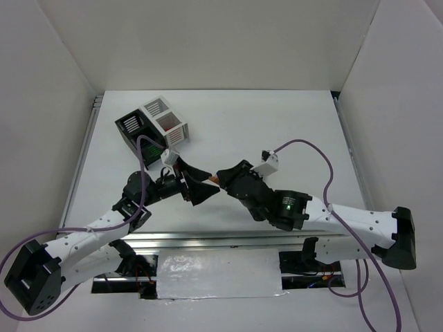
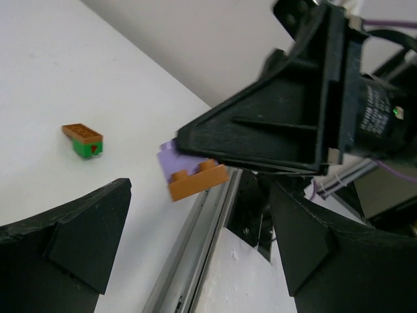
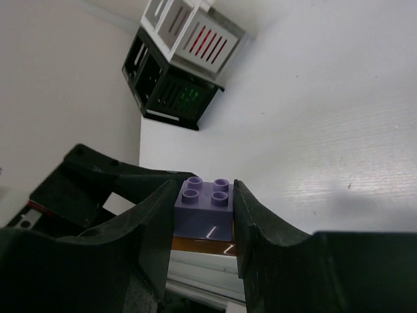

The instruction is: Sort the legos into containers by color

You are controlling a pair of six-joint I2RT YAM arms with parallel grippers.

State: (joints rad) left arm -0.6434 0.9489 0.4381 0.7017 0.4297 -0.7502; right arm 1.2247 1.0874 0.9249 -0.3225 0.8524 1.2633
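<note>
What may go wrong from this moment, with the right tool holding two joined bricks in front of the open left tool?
1. The purple brick in the right tool has an orange plate stuck under it. If both go into one bin, one colour lands wrong.
2. The open left tool is very close. Closing on the thin plate may strike the right tool or knock the pair loose.

Purple brick (image 3: 203,207) pale lilac, thin orange plate (image 2: 197,180) beneath. Green brick (image 2: 85,145) orange-topped, red speck on side. Black bin (image 1: 137,130): green seen through slots. White bin (image 1: 166,117): red seen through slots. Desk (image 1: 277,124) white. Cables (image 1: 325,173) purple.
</note>
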